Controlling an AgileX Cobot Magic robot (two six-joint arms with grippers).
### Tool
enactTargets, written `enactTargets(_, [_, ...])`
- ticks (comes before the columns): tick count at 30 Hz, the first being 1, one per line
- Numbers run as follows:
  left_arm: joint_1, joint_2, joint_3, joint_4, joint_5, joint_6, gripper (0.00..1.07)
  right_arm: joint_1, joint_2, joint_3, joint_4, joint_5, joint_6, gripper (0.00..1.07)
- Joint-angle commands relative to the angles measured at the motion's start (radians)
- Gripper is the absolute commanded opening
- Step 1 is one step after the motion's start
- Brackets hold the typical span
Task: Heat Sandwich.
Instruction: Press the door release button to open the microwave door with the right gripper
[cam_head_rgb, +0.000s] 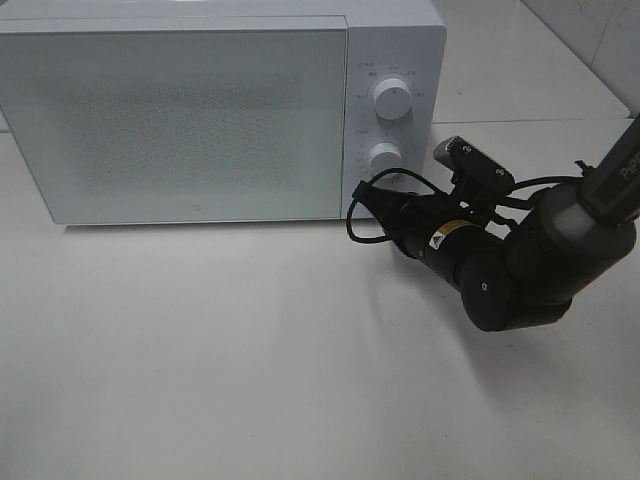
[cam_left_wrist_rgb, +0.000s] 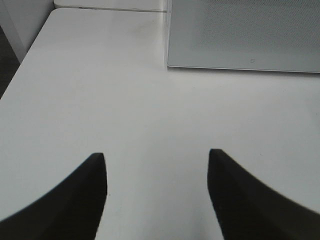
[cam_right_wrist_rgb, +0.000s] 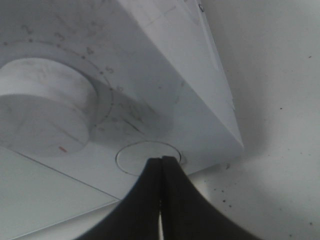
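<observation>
Right now my right gripper (cam_head_rgb: 368, 192) is reaching across the plain white tabletop (cam_head_rgb: 250, 350) to the control panel of the boxy white microwave oven (cam_head_rgb: 180, 120), low down beneath the two round white dials; the upper dial (cam_head_rgb: 390, 97) and the lower dial (cam_head_rgb: 385, 155) are both clear of the arm in the high view; on the right wrist camera the black fingers (cam_right_wrist_rgb: 175, 200) are pressed flat together with no gap, and the closed right gripper (cam_right_wrist_rgb: 161, 162) has its tip over the flat round white button (cam_right_wrist_rgb: 132, 156) set at the lower corner of the panel, just beside the lower dial (cam_right_wrist_rgb: 40, 105) with its numbered ring; whether the tip is truly touching the button I cannot tell; the microwave's frosted grey door is shut flush against the body; my left gripper (cam_left_wrist_rgb: 156, 155) hangs over bare table with its two dark fingers (cam_left_wrist_rgb: 85, 200) spread wide and only white tabletop between them, the lower front edge of the microwave (cam_left_wrist_rgb: 245, 35) well ahead of it; as for the sandwich, none of my three views shows it, so I cannot say where it is
</observation>
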Motion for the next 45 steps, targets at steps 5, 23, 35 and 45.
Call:
enactTargets(5, [-0.003,-0.005,0.003,0.002,-0.018,-0.004,0.58,-0.001,-0.001,-0.028,-0.008,0.0,0.002,0.0])
enactTargets(23, [-0.003,-0.005,0.003,0.002,-0.018,-0.004,0.58,-0.001,0.055,-0.096,-0.002,-0.006,0.002,0.0])
enactTargets(35, [-0.003,-0.005,0.003,0.002,-0.018,-0.004,0.58,-0.001,0.065,-0.109,0.058,-0.108,0.023,0.0])
enactTargets(45, [-0.003,-0.005,0.003,0.002,-0.018,-0.004,0.58,-0.013,0.065,-0.116,0.091,-0.163,0.108,0.0])
